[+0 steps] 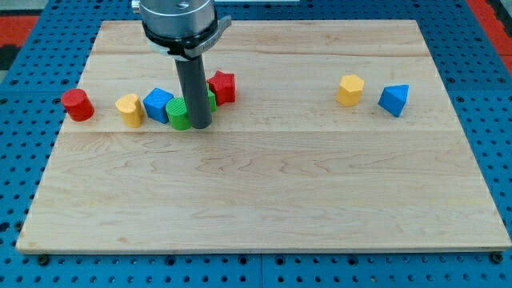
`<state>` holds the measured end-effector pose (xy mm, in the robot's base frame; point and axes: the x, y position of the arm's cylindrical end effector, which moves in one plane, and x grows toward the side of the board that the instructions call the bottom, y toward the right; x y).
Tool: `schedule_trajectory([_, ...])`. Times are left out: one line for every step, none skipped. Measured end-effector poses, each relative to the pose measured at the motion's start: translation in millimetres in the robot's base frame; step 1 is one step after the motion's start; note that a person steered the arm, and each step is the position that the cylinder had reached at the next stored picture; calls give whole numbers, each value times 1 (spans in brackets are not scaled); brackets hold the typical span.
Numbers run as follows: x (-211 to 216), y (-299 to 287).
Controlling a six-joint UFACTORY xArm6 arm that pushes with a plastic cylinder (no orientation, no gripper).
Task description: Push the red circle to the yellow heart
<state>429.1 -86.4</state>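
Observation:
The red circle (pixel 78 105) sits near the board's left edge. The yellow heart (pixel 129 110) lies just to its right, a small gap between them. My tip (pixel 200 127) rests on the board right of both, touching the green block (pixel 178 114) at its right side. The rod hides part of a second green block (pixel 212 98) behind it.
A blue block (pixel 158 105) sits between the yellow heart and the green block. A red star (pixel 222 86) lies right of the rod. A yellow hexagon (pixel 350 90) and a blue triangle (pixel 394 99) sit at the view's right. The wooden board (pixel 264 200) lies on blue pegboard.

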Motion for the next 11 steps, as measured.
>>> schedule_trajectory([4,-4])
schedule_trajectory([10,-27])
schedule_trajectory([4,-65])
schedule_trajectory([-9,-63])
schedule_trajectory([18,-56])
schedule_trajectory([43,-153])
schedule_trajectory([35,-216])
schedule_trajectory([29,-219])
schedule_trajectory([16,-218])
schedule_trajectory([-24,-218])
schedule_trajectory([-40,-214])
